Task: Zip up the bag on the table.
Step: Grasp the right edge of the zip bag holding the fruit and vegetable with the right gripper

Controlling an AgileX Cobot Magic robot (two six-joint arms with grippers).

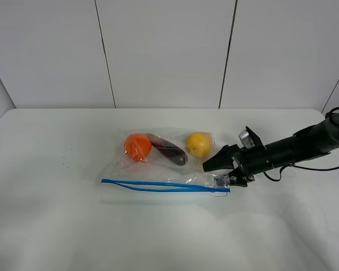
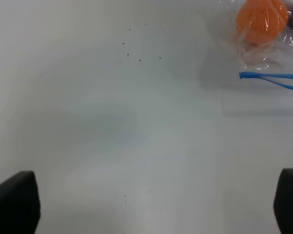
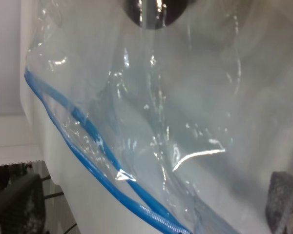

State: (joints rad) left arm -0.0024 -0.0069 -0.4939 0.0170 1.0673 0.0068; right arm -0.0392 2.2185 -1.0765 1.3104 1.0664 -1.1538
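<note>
The clear crinkly bag (image 1: 166, 169) lies in the middle of the white table (image 1: 56, 226). It holds an orange fruit (image 1: 137, 147), a dark purple one (image 1: 168, 150) and a yellow one (image 1: 198, 144). Its blue zipper strip (image 1: 158, 185) runs along the near edge, the two lips apart at the left and meeting toward the right end. My right gripper (image 1: 213, 174) is open at the bag's right end, its fingers either side of that corner. The right wrist view shows the plastic (image 3: 195, 126) and zipper strip (image 3: 83, 146) close up. My left gripper (image 2: 146, 204) is open over bare table, left of the bag's end (image 2: 263, 29).
Small dark specks (image 1: 65, 165) dot the table left of the bag. The right arm (image 1: 294, 147) reaches in from the right edge with a cable trailing behind it. A white panelled wall (image 1: 164, 51) rises behind the table's far edge.
</note>
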